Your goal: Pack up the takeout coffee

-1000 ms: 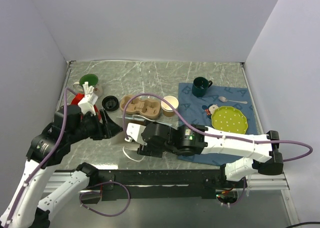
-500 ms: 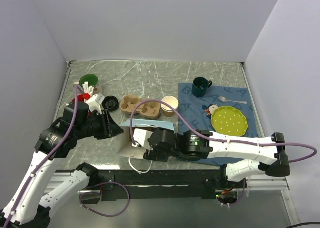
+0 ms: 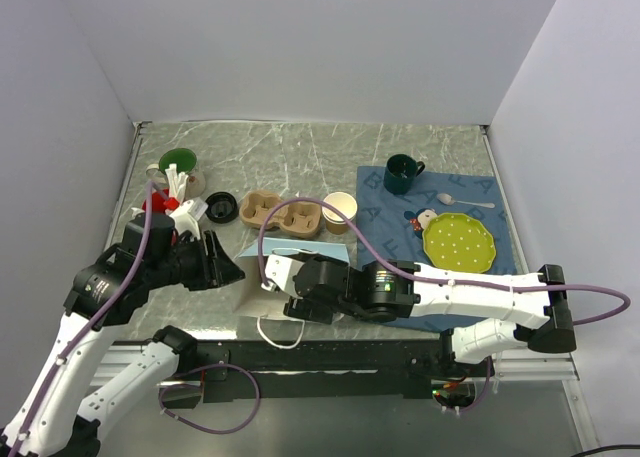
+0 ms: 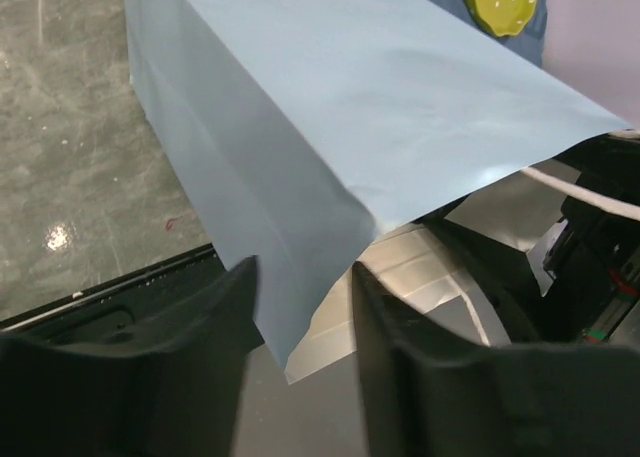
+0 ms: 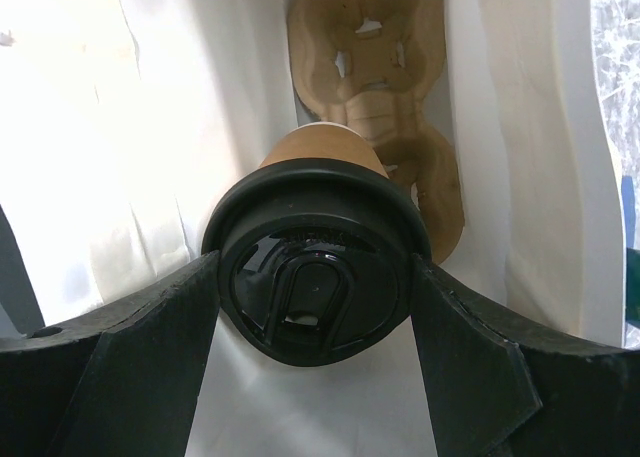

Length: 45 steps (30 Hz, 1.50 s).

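Note:
The takeout coffee (image 5: 315, 277), a tan kraft cup with a black lid, is gripped at the lid by my right gripper (image 5: 315, 289). It is inside a light blue paper bag (image 3: 250, 289) with a white lining. A tan cardboard carrier (image 5: 385, 67) shows at the bag's far end. In the top view the right gripper's fingers and the cup are hidden in the bag's mouth. My left gripper (image 3: 222, 267) is closing on the bag's near corner; in the left wrist view that corner (image 4: 300, 277) sits between its fingers (image 4: 303, 322).
On the table stand a cardboard carrier (image 3: 283, 214), an open kraft cup (image 3: 340, 209), a loose black lid (image 3: 222, 207), a green mug (image 3: 402, 173), and a green plate (image 3: 458, 239) and spoon (image 3: 465, 202) on a blue cloth (image 3: 385, 192). Red and white items (image 3: 165, 199) are far left.
The bag has shifted toward the near edge and its mouth has opened. My right gripper has pushed into it with the cup. My left gripper moved slightly with the bag.

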Tool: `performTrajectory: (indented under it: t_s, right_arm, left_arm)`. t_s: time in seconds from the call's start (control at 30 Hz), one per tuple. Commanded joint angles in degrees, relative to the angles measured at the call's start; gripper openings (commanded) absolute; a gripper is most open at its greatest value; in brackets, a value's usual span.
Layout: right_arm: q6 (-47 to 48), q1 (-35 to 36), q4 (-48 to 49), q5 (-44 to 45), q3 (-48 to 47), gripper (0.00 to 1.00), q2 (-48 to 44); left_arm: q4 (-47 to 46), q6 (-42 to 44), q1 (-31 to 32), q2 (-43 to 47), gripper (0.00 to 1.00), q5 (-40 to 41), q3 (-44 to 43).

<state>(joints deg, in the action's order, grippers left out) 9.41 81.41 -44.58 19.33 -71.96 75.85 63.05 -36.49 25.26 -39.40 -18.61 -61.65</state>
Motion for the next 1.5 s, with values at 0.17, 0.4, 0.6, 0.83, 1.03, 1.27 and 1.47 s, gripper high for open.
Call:
performTrajectory:
  t_s: [0.17, 0.4, 0.6, 0.83, 1.03, 1.27, 1.47]
  right_arm:
    - [0.69, 0.33, 0.1, 1.24, -2.12, 0.5, 0.43]
    - [5.44, 0.07, 1.07, -0.61, -3.44, 0.5, 4.99]
    - [5.53, -0.89, 1.16, 0.0, -4.15, 0.49, 8.78]
    - [5.71, -2.92, 3.44, 1.49, -1.96, 0.49, 10.28]
    - [6.06, -3.89, 5.64, 2.2, 0.07, 0.48, 8.97]
    - [7.81, -3.89, 2.13, 4.75, -2.65, 0.48, 6.33]
    - [7.99, -3.89, 0.37, 7.3, -1.52, 0.47, 4.04]
  left_arm:
    - [-4.68, 1.77, -0.03, 1.51, 0.09, -4.41, 1.17]
    - [-6.36, 2.21, -0.03, 4.77, 0.01, -8.36, 4.25]
    - [-5.83, 3.96, -0.03, 5.56, 0.01, -10.48, 5.22]
    - [-4.07, 4.76, -0.03, 5.03, 0.01, -10.39, 4.34]
    - [-3.81, 4.76, -0.12, 4.68, 0.01, -9.69, 4.34]
    - [-3.46, 5.38, -0.03, 4.15, 0.01, -8.11, 4.34]
    - [-4.25, 4.94, -0.03, 3.54, 0.01, -8.1, 4.34]
